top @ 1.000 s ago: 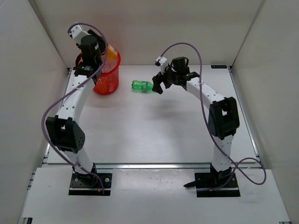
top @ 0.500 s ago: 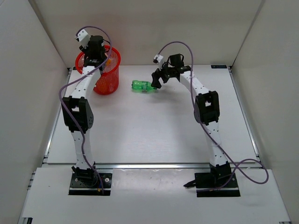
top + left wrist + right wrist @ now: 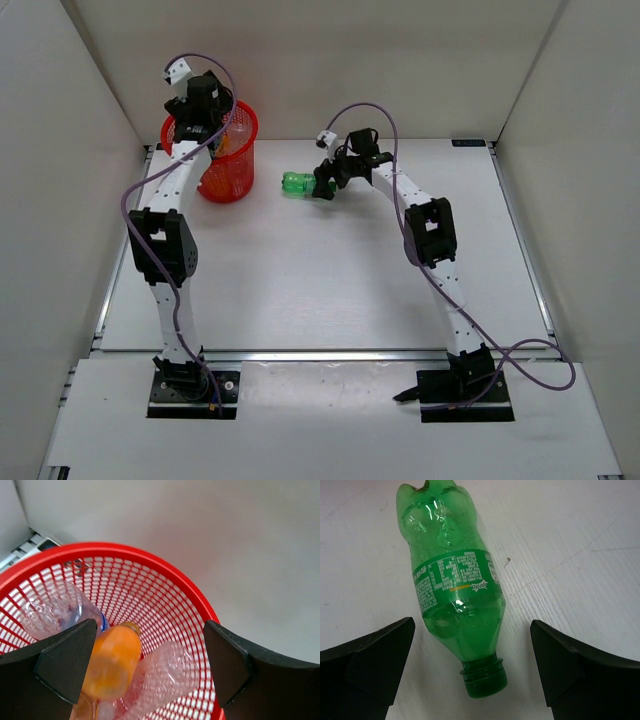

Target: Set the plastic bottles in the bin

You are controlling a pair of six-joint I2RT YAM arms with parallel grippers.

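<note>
The bin (image 3: 232, 165), a red mesh basket, stands at the table's far left. My left gripper (image 3: 207, 112) hangs open over its mouth with nothing between its fingers (image 3: 65, 662). In the left wrist view an orange bottle (image 3: 112, 662), a clear bottle (image 3: 167, 677) and a clear blue-banded bottle (image 3: 55, 611) lie inside the bin (image 3: 165, 587). A green bottle (image 3: 298, 184) lies on its side on the table right of the bin. My right gripper (image 3: 327, 182) is open at its cap end; the neck and cap (image 3: 484, 680) sit between the spread fingers (image 3: 560, 670), untouched.
White walls close in the table at the back and on both sides. The bin stands close to the back left corner. A metal rail runs along the table's near edge in front of the two arm bases.
My left gripper has opened over the bin, and the orange bottle it carried now lies inside. My right gripper has moved left and down to the green bottle's cap end.
</note>
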